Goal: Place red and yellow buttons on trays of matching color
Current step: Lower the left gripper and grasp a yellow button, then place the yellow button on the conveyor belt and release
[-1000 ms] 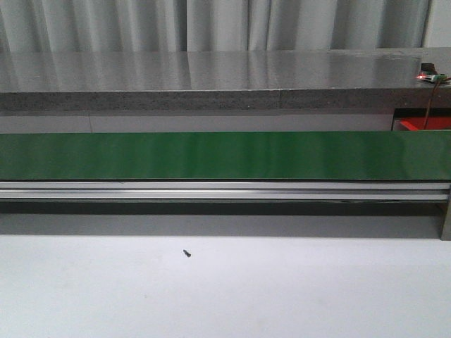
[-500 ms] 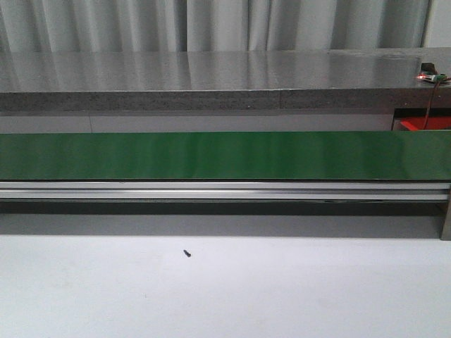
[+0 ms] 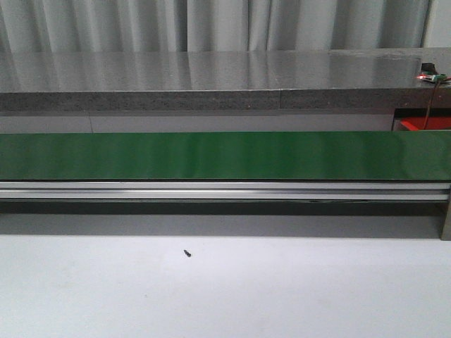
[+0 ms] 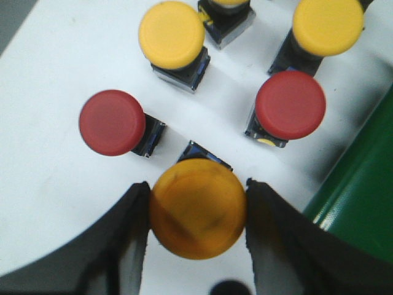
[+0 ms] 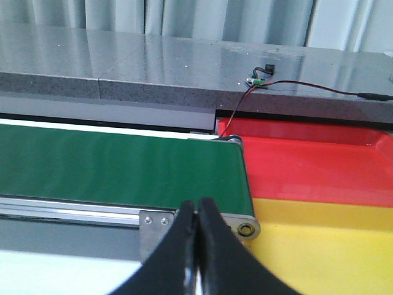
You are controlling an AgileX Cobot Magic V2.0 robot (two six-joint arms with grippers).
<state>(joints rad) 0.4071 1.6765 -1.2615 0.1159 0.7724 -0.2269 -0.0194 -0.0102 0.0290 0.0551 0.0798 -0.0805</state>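
Left gripper: As its dark fingers (image 4: 123,246) press against both sides of the nearest yellow button (image 4: 198,208), the left gripper (image 4: 198,246) appears closed on the cap, with no gap visible on either side.
Beyond the fingers: a red button (image 4: 112,122) and a second red button (image 4: 290,105) stand just past the held one, apart from it; three more yellow buttons (image 4: 171,34) (image 4: 328,25) sit farther out on the white table (image 4: 55,92).
Beside the tool: the green conveyor belt (image 4: 362,184) runs close along one side.
Right gripper: the right gripper (image 5: 198,246) has its fingers pressed together on nothing; ahead of it lie the belt's end, the red tray (image 5: 319,163) and the yellow tray (image 5: 319,246).
Step in hand, judged: carrying the lifted yellow button.
Doing it well: stay high so the cap clears both red neighbours; keep the squeeze centred on the cap, since a smooth dome may slip.
Front view: shows only bare belt; neither arm appears.
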